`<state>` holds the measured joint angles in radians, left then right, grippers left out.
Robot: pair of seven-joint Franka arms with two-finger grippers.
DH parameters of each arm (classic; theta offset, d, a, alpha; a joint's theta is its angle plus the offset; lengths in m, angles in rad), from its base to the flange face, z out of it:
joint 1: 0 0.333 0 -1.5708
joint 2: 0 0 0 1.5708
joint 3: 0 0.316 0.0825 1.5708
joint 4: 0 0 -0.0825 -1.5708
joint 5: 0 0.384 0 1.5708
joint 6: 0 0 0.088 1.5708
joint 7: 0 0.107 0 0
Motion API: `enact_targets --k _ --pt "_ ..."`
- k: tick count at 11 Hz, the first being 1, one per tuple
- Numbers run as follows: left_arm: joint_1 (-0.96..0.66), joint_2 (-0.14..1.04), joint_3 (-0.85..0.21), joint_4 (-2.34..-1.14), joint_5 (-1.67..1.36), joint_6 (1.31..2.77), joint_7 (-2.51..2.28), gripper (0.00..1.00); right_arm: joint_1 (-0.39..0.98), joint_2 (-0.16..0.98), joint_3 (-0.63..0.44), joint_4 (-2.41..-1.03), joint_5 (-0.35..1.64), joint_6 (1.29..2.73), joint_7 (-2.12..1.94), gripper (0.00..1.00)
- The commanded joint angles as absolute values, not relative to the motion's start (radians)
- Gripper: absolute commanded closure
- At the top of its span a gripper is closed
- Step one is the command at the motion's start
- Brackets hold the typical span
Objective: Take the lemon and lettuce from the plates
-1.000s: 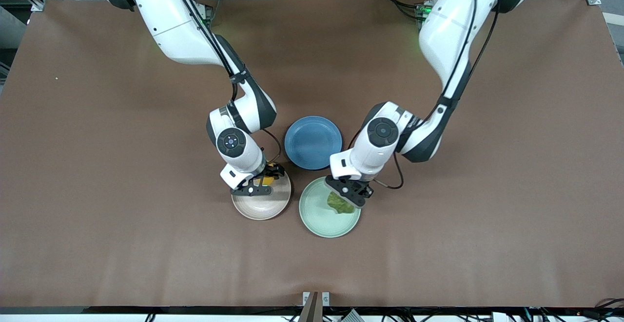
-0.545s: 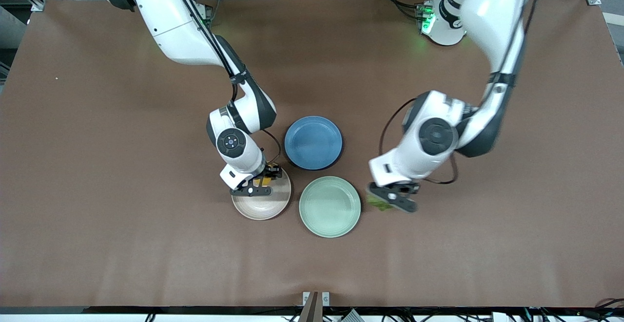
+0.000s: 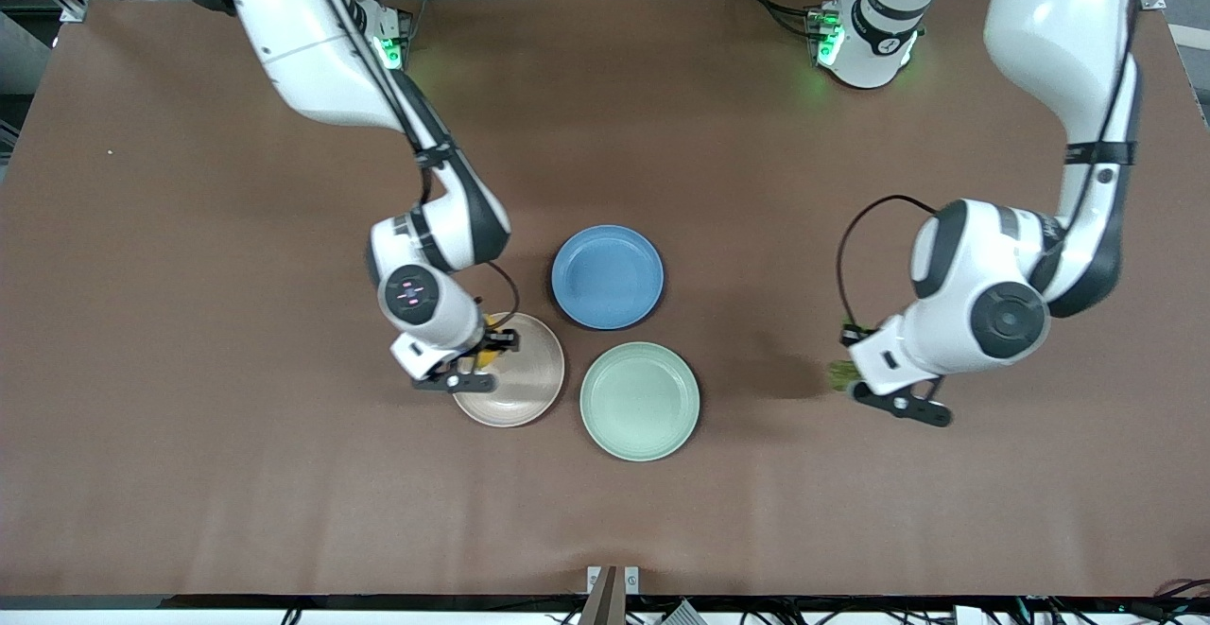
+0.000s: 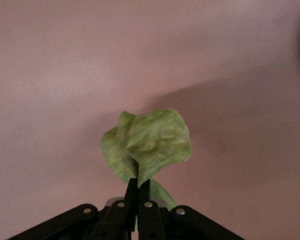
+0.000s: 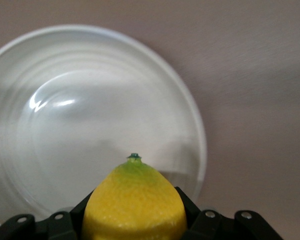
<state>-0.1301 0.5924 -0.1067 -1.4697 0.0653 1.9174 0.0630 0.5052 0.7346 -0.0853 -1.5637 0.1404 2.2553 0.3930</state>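
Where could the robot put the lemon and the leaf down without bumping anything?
Bare table lies toward each arm's end. The left tool holds the lettuce over one such stretch. The right tool holds the lemon over the beige plate. It is crowded mid-table, where that plate, the mint plate and the blue plate cluster.

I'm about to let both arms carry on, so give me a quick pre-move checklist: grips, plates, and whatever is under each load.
1. Left gripper shut on the lettuce: ok, the fingers pinch the leaf near its stem end.
2. Lettuce off the mint green plate: ok, the plate is bare and the leaf hangs over bare table toward the left arm's end.
3. Right gripper shut on the lemon: ok, the fruit sits between the fingers.
4. Lemon lifted off the beige-pink plate: ok, though it is over the plate's edge.
5. Firmness of the lettuce grip: cannot tell, only a thin part of the leaf is pinched.
6. Blue plate out of both paths: ok.
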Motion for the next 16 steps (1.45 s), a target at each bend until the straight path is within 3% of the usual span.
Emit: enact_targets --k 1,3,5,6,11,16 --pt "-0.06 0.647 -0.112 -1.471 0.171 1.934 0.081 1.0 0.389 0.615 -0.072 -1.592 0.15 2.122 0.271 0.54" --pt "-0.031 0.689 -0.112 -1.473 0.179 1.979 0.075 1.0 0.281 0.549 -0.072 -1.641 0.147 2.063 0.114 0.53" --pt "-0.026 0.713 -0.11 -1.473 0.208 2.023 0.08 0.5 0.189 0.525 -0.074 -1.663 0.141 2.062 -0.001 0.53" --pt "-0.028 0.713 -0.11 -1.473 0.221 2.026 0.078 0.0 0.149 0.506 -0.075 -1.675 0.117 2.057 -0.024 0.53" --pt "-0.028 0.591 -0.094 -1.46 0.221 2.008 0.078 0.0 0.022 0.502 -0.074 -1.715 0.041 2.022 -0.124 0.52" --pt "-0.02 0.41 -0.095 -1.46 0.141 1.98 0.054 0.0 -0.012 0.557 -0.074 -1.73 0.038 2.042 -0.141 0.5"
